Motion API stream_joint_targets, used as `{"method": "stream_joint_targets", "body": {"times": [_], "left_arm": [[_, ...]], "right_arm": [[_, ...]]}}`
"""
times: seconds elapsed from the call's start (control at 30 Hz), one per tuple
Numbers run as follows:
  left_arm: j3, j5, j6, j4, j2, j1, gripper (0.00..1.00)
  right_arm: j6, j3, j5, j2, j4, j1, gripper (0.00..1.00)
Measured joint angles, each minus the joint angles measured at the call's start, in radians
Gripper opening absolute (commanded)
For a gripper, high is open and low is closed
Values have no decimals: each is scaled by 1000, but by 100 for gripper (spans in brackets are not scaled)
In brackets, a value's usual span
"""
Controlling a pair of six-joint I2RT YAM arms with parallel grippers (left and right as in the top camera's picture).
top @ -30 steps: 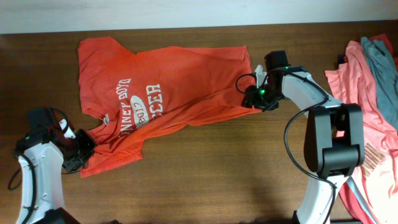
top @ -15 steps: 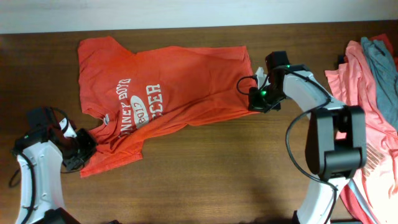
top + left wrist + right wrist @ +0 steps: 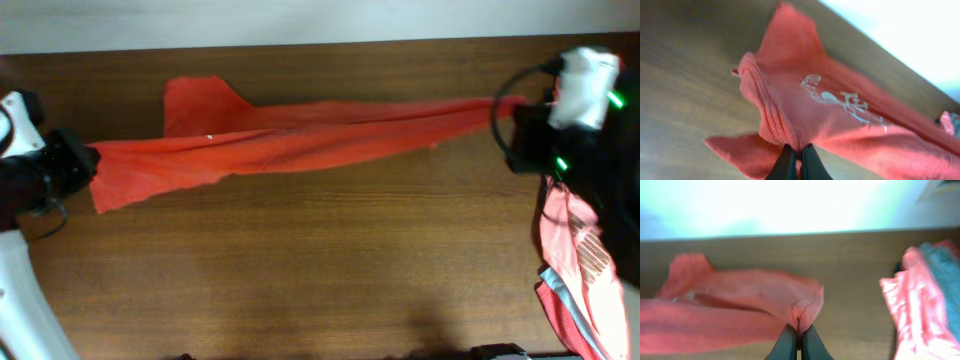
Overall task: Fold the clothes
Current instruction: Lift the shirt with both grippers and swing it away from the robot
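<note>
orange t-shirt (image 3: 300, 145): soft band stretched taut | left hand (image 3: 796, 159), right hand (image 3: 799, 336): each clamped on an end | white print (image 3: 840, 100): left wrist view only

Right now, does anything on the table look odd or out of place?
The orange shirt is stretched between the left gripper and right gripper, bunched into a narrow rumpled band instead of lying flat. Nothing looks torn.

The overhead view looks straight down on the surface (image 3: 330, 250). The wrist views sit high and close, sighting along the left pincer (image 3: 796, 162) and right pincer (image 3: 799, 342). All three share the orange T-shirt (image 3: 300, 140).
</note>
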Motion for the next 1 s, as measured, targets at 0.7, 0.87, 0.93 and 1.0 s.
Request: {"method": "stream_joint_targets", "body": {"times": [0.7, 0.87, 0.93, 1.0], "left_arm": [[182, 20, 2, 229, 174, -95, 0], [183, 63, -41, 716, 407, -180, 0], [210, 76, -71, 809, 452, -180, 0], [267, 84, -90, 851, 479, -171, 0]], "right_arm": [[-18, 97, 153, 404, -2, 0, 4], [-26, 131, 145, 608, 178, 0, 4], [-26, 207, 145, 623, 187, 0, 4], [-26, 308, 143, 623, 191, 0, 4]]}}
